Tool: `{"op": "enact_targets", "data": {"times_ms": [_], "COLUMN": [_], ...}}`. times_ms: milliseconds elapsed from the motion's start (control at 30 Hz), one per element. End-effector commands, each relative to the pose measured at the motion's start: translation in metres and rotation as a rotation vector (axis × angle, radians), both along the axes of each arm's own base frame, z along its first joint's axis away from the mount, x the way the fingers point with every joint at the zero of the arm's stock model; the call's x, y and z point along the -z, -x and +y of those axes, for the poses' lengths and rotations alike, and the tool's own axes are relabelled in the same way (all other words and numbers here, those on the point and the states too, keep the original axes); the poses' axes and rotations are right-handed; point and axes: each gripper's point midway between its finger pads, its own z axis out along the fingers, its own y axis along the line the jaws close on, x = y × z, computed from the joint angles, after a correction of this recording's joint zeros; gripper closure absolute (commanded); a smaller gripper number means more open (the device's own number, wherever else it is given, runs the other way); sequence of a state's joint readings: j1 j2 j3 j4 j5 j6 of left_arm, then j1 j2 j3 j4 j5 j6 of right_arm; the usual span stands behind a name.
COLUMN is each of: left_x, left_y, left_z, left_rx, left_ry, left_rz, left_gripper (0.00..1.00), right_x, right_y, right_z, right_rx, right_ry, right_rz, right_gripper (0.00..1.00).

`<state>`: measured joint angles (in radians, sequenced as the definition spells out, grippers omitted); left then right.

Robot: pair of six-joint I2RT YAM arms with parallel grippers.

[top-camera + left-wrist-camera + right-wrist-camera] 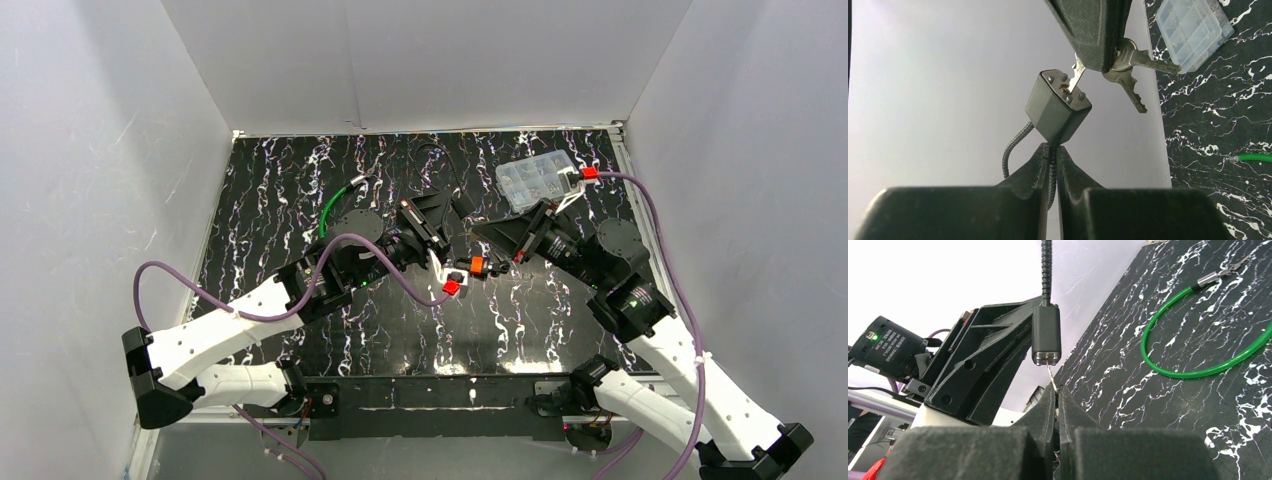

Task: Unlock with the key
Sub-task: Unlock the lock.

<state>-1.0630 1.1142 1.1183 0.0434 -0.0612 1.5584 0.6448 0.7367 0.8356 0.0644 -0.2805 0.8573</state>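
Note:
In the left wrist view the dark grey lock body (1057,112) hangs in the air just beyond my left gripper (1053,150). That gripper is shut on the lock's braided metal cable (1012,147). My right gripper (1058,390) is shut on the key (1050,374). The key's blade tip sits in the keyhole on the lock's end face (1046,335). Spare keys on the ring (1130,70) dangle beside the right fingers (1093,30). In the top view both grippers meet above the table's middle, the left gripper (452,222) facing the right gripper (487,235).
A clear plastic compartment box (537,180) stands at the back right, and also shows in the left wrist view (1193,30). A green cable loop (335,205) lies on the black marbled mat at the back left. White walls enclose the table.

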Motion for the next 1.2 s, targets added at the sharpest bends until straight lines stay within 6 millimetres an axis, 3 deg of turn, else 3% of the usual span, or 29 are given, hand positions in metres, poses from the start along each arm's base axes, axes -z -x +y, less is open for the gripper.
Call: {"op": "enact_targets", "data": {"times_ms": [0, 167, 833, 1167], "left_x": [-0.012, -0.010, -0.010, -0.013], "left_y": [0.008, 0.007, 0.005, 0.005], "left_z": [0.000, -0.001, 0.001, 0.001], "left_rx": [0.030, 0.025, 0.009, 0.012], "left_ry": [0.019, 0.009, 0.006, 0.011], "left_rz": [-0.042, -0.043, -0.050, -0.057], "left_gripper": [1.00, 1.00, 1.00, 1.00], "right_x": [-0.011, -0.009, -0.011, -0.014], "right_y": [-0.001, -0.006, 0.008, 0.006], "right_z": [-0.008, -0.014, -0.011, -0.008], "right_rx": [0.057, 0.114, 0.055, 0.051], "right_ry": [-0.013, -0.021, -0.095, -0.103], "right_rz": [-0.041, -0.028, -0.031, -0.033], "right_gripper": [0.99, 0.99, 0.99, 0.99]}}
